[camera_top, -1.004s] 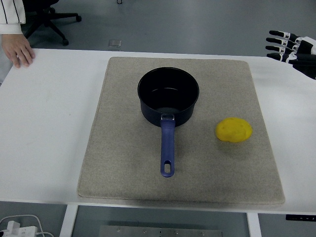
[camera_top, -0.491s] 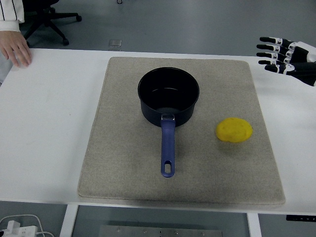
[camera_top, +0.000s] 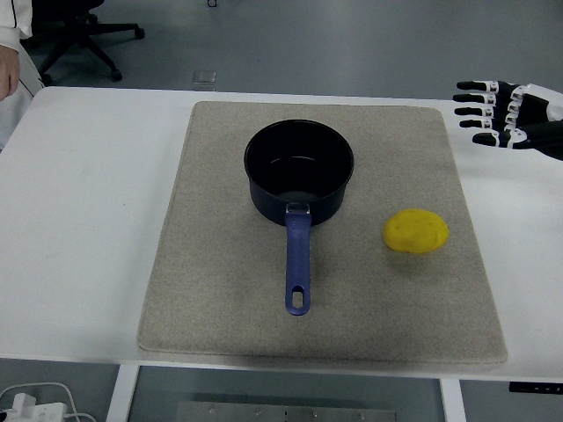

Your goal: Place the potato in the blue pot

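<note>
A: Status on the right hand (camera_top: 503,114)?

B: In at the right edge over the bare table, past the mat's far-right corner. Fingers (camera_top: 479,112) spread and apart, holding nothing. Left arm not in view.

A: Potato?

B: The potato (camera_top: 416,231) lies on the grey mat (camera_top: 220,299), right of the blue pot (camera_top: 299,171) and clear of it. Well apart from the hand, nearer the table's front edge. Pot sits upright mid-mat, looks empty, handle (camera_top: 297,264) pointing at the near edge.

A: Handling?

B: Yellow, rounded, oblong, long axis roughly left-right. Probably light and firm. It could be a plastic prop, can't tell from this view. Skin looks smooth, so it may roll or squirt out of a shallow pinch. Best judged grip: from above, fingers across the short axis, thumb opposing, wrapped well past the widest part.

A: Surface?

B: The mat looks like felt, some friction, so the potato shouldn't skate when touched. White table (camera_top: 88,220) under it. Pot mouth is wide, easy drop target.

A: Room?

B: Grey floor beyond, office chair (camera_top: 84,31) top left. A person's hand and sleeve (camera_top: 10,53) at the left edge, far from the work.
</note>
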